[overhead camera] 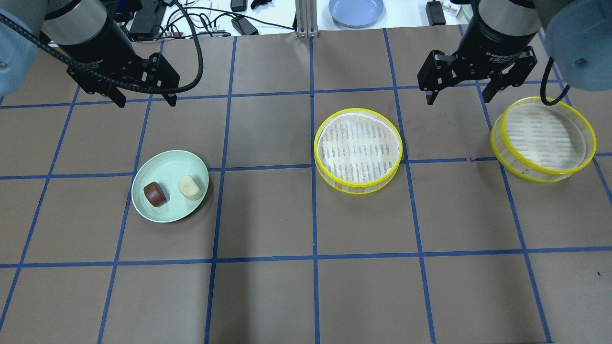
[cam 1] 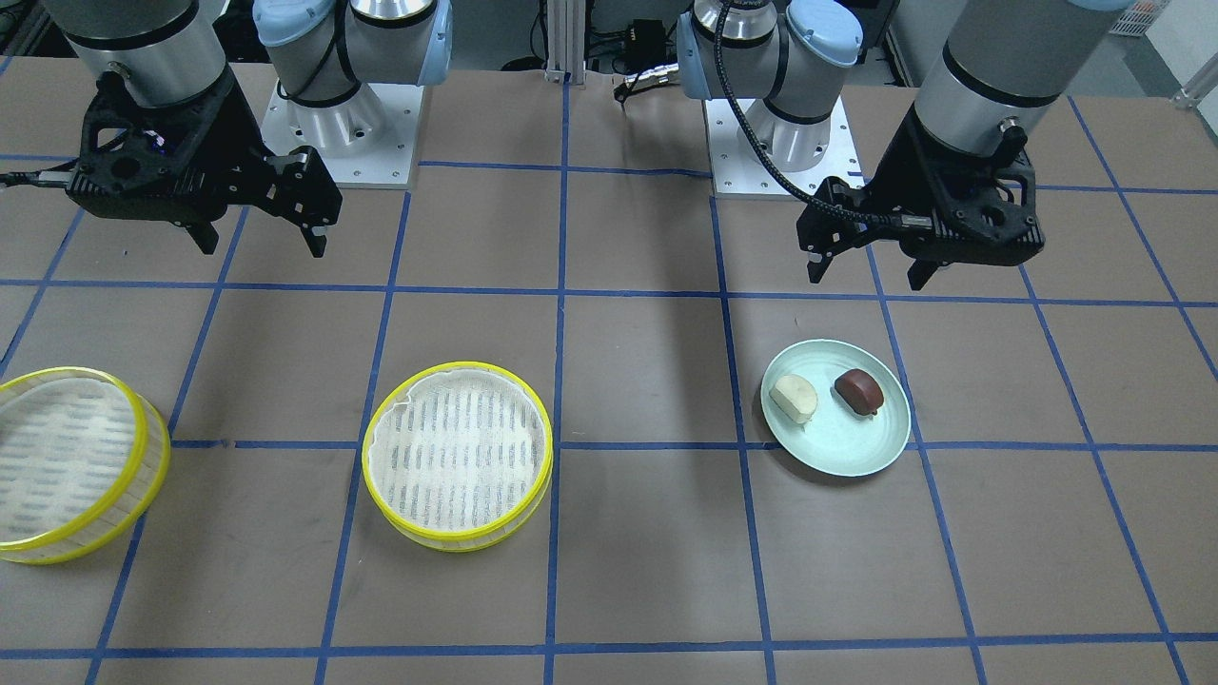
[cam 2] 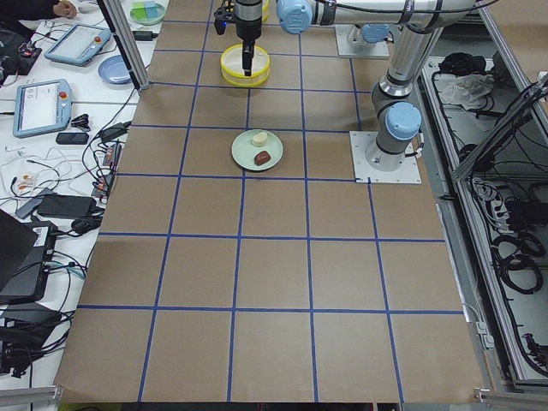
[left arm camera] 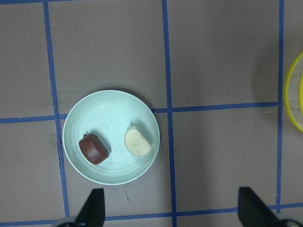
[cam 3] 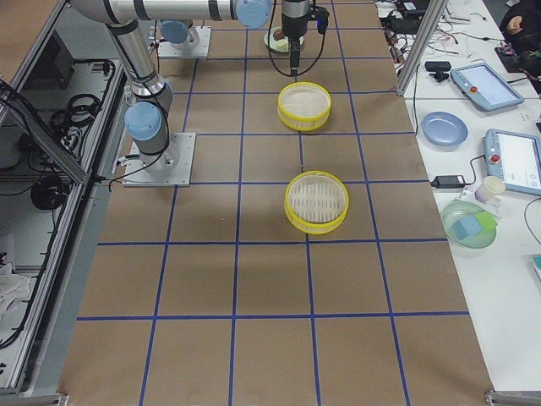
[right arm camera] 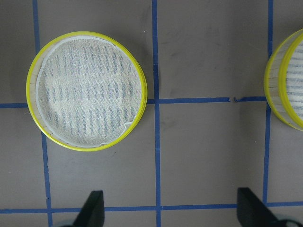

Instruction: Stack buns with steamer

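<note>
Cream bun (overhead camera: 191, 188) and brown bun (overhead camera: 155, 194) lie side by side on green plate (overhead camera: 169, 210), on the counter. Left fingers (overhead camera: 170, 97) spread wide, empty; plate at 6 o'clock overhead, so left arm is nearer. Cream bun's long axis roughly 11-to-5. Right fingers (overhead camera: 429, 93) spread, empty; steamer (overhead camera: 356, 187) at 8 o'clock.

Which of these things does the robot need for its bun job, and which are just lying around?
For the job: cream-white bun, reddish-brown bun, pale green plate, middle steamer tray, second steamer tray.
Just lying about: blue plate, control tablet.
</note>
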Tool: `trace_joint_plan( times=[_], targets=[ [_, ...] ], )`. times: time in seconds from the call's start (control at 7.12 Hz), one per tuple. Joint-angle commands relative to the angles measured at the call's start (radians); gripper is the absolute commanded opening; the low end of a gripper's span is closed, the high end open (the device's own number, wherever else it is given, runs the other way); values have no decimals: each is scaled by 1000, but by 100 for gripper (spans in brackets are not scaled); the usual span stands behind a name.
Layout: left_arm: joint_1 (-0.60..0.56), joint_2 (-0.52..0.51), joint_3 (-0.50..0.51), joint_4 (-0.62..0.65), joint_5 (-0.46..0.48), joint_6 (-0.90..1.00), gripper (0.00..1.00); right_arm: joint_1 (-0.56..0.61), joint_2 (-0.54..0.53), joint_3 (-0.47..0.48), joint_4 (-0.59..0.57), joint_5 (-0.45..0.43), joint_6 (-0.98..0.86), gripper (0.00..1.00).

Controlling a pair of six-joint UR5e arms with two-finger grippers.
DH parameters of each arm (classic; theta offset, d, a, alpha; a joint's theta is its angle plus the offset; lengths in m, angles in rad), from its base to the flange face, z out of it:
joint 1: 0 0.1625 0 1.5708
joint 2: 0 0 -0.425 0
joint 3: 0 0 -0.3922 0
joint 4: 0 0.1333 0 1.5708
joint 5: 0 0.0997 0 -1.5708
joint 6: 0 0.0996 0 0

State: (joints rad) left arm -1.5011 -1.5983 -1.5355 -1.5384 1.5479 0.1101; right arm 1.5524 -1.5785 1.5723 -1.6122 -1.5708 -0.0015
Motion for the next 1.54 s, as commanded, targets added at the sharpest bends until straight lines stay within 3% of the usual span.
trace_joint_plan(
  times=[0.0, 0.56, 0.84, 1.12, 1.4],
  targets=[
    [2, 6, 0, -8, 3, 0, 100, 0, 0, 0, 1, 0, 0, 100],
    [57, -18, -8, -34, -2, 2, 100, 0, 0, 0, 1, 0, 0, 100],
    [100, -47, -66, 15, -12, -9, 100, -20, 8, 0, -11, 5, -21, 100],
    [102, -89, -148, 130, -14, -105, 100, -131, 20, -2, -12, 8, -194, 100],
    [102, -144, -170, 120, -14, -226, 100, -234, 21, -2, -12, 5, -259, 100]
  ],
)
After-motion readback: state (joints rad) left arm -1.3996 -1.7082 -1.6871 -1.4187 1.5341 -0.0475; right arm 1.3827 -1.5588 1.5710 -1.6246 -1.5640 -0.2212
